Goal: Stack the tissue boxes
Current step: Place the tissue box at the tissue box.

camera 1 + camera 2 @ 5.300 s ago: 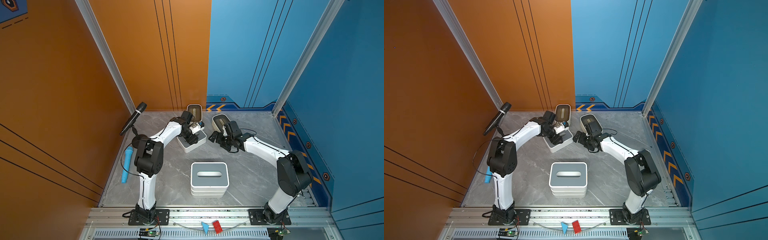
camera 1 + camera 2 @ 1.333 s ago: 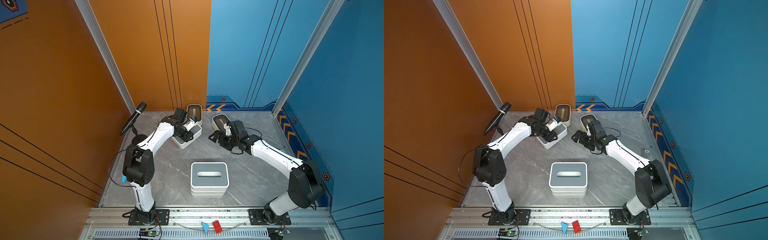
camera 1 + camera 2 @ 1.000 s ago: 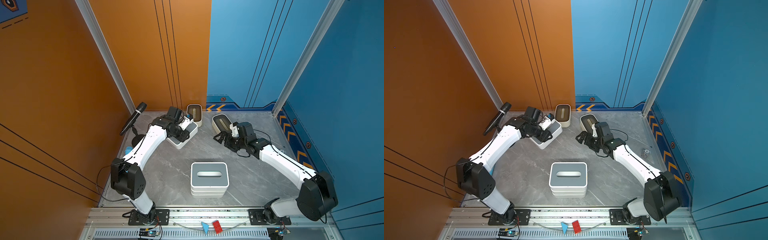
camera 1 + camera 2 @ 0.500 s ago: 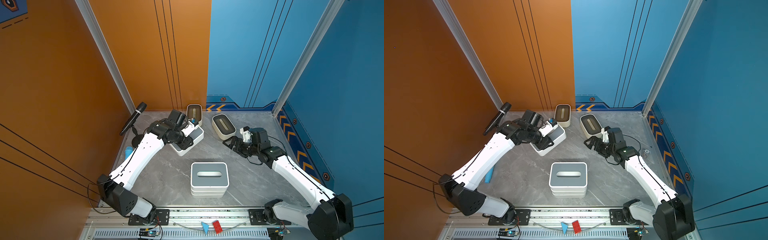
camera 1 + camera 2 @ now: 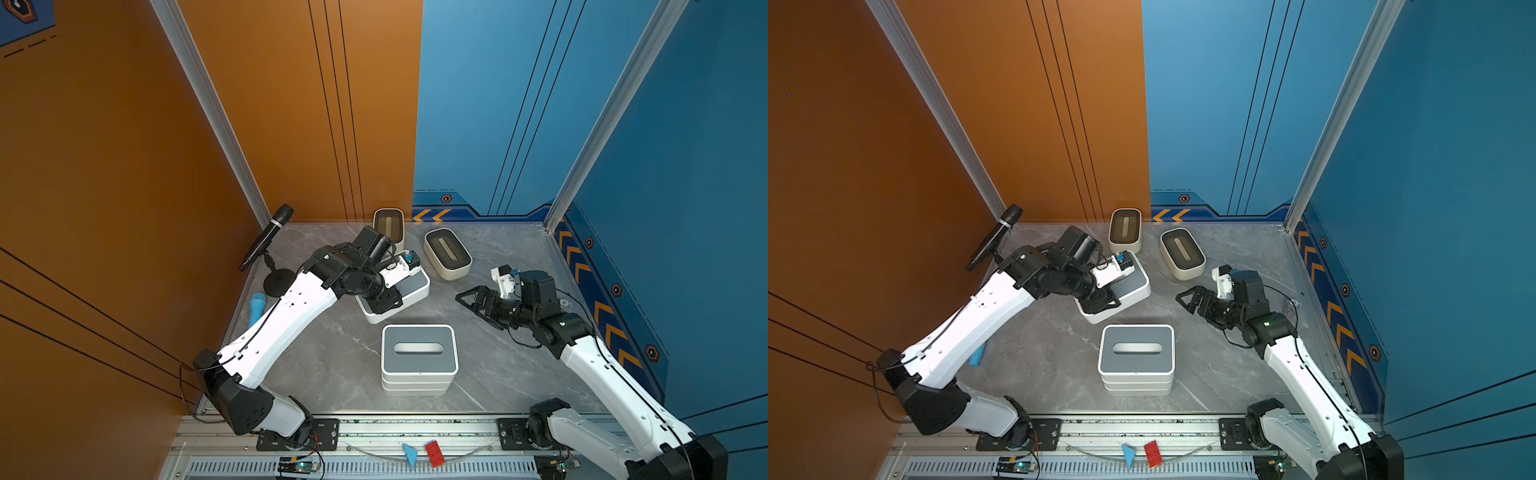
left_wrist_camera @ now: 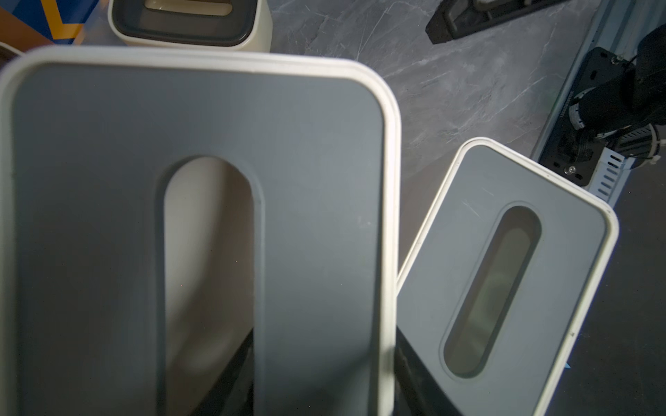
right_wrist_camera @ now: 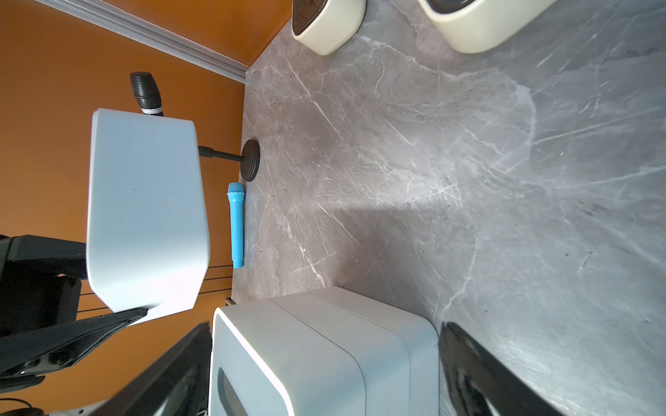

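I look down on a grey marble-look table (image 5: 332, 365) in a small room with an orange wall (image 5: 124, 166) and a blue wall (image 5: 498, 104). A stack of white boxes with a grey slotted lid on top (image 5: 419, 349) sits near the front. Two cream boxes with dark brown lids (image 5: 446, 253) sit at the back.

My left claw (image 5: 380, 301) is pinched tight on the long front side of a white box with a grey lid (image 5: 409, 286), just behind the stack. My right claw (image 5: 478, 305) is wide open, holds nothing, and hangs off to the side.

The right wrist view shows that the held box (image 7: 144, 216) is up off the table, which both top views hide. It also shows the whole blue toy microphone (image 7: 236, 223) beside the black microphone on a stand (image 7: 146, 93). The left wrist view shows a dark finger (image 6: 230, 378) inside the lid's slot.
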